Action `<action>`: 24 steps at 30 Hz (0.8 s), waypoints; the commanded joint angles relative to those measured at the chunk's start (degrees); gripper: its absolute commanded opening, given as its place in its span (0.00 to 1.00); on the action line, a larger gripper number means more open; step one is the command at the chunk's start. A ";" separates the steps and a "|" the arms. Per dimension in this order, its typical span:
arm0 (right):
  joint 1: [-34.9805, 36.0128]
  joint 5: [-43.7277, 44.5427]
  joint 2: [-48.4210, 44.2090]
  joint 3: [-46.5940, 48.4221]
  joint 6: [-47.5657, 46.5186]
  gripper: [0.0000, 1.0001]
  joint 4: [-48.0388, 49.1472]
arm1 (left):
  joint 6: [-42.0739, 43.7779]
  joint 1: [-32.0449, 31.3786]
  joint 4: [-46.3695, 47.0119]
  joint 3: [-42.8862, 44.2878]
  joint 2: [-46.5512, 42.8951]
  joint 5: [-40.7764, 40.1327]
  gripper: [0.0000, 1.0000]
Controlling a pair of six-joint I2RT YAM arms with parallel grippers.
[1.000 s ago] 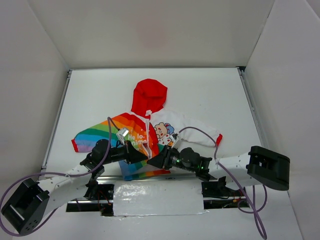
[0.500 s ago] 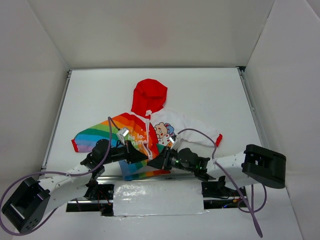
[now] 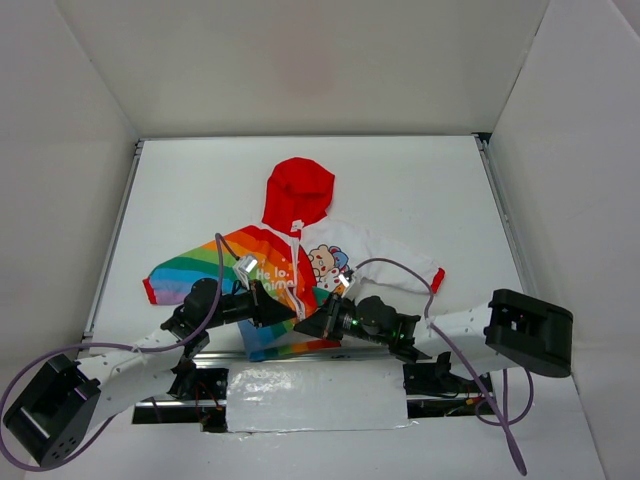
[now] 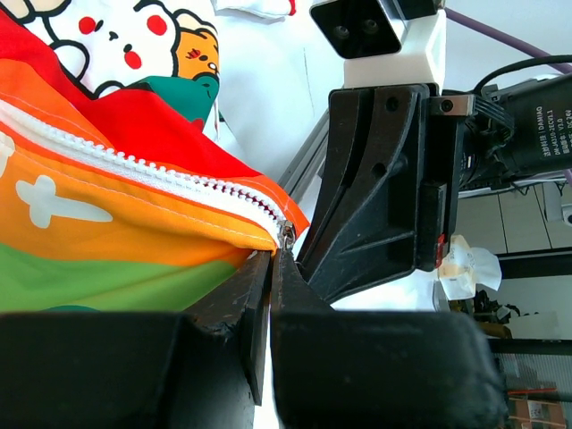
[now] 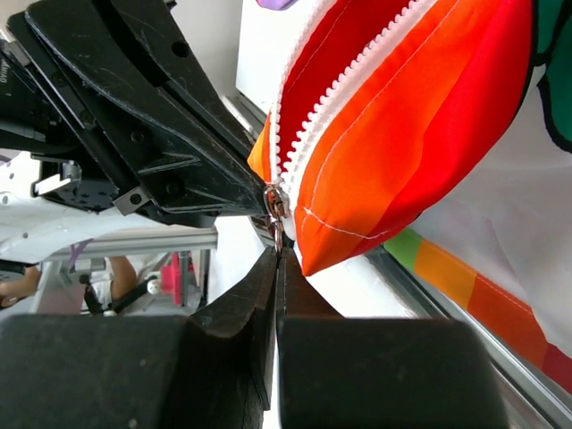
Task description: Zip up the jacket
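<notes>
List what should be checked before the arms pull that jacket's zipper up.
1. Right end effector shut on the zipper pull: ok.
2. Left end effector pinching the jacket's bottom edge beside the zipper: ok.
3. Both rows of teeth feeding into the slider: cannot tell.
4. Jacket lying on the table except for the bottom front held up at the zipper, hood away from the arms: ok.
5. Purple cable off the jacket: not ok, it arcs over the white sleeve.
</notes>
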 commanded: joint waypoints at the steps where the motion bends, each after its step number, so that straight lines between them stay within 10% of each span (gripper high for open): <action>1: 0.39 1.05 -1.48 -0.14 3.07 0.00 2.72 | -0.08 -0.26 3.81 -0.60 -0.23 1.23 0.00; 24: -2.94 3.70 -12.13 6.89 36.83 0.00 -25.94 | 1.24 -1.23 9.43 -4.11 -0.14 2.99 0.00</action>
